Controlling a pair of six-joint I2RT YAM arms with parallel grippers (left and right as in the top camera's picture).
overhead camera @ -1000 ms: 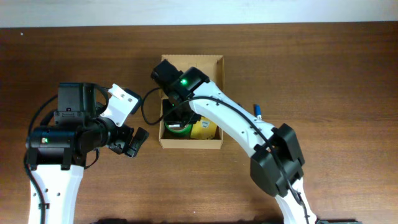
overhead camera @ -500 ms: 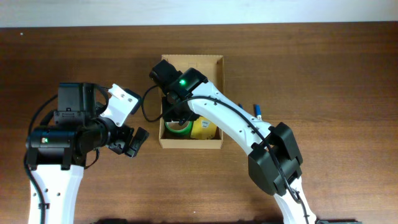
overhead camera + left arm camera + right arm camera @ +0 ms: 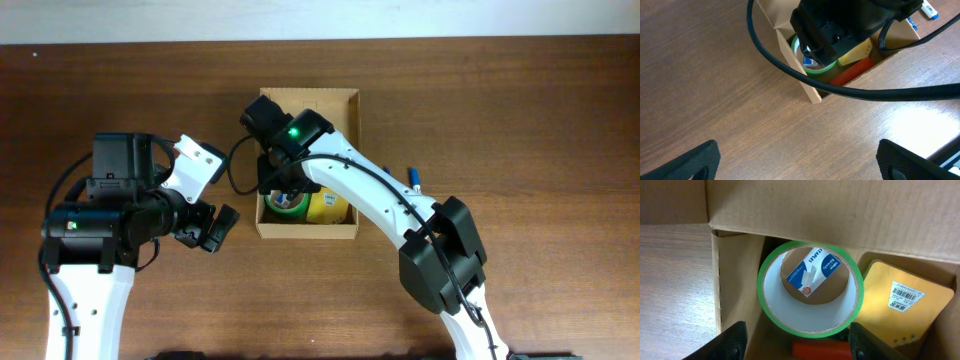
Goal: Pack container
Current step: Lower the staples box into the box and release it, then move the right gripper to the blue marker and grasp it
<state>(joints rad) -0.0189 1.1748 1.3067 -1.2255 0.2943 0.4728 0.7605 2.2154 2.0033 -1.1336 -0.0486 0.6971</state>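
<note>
The right arm reaches across the box (image 3: 335, 108) at table centre, its gripper (image 3: 802, 342) pointing down inside, jaws parted clear of the tape roll (image 3: 805, 315). The left gripper (image 3: 800, 160) hovers left of the box, jaws wide, empty.

Under my pincer (image 3: 800, 347) the roll (image 3: 805, 314) lies in the box's (image 3: 840, 215) left end, staples (image 3: 815, 271) inside its ring, a packet (image 3: 900, 305) just beside it on the right. A pen (image 3: 412, 178) lies outside, right of the box.
</note>
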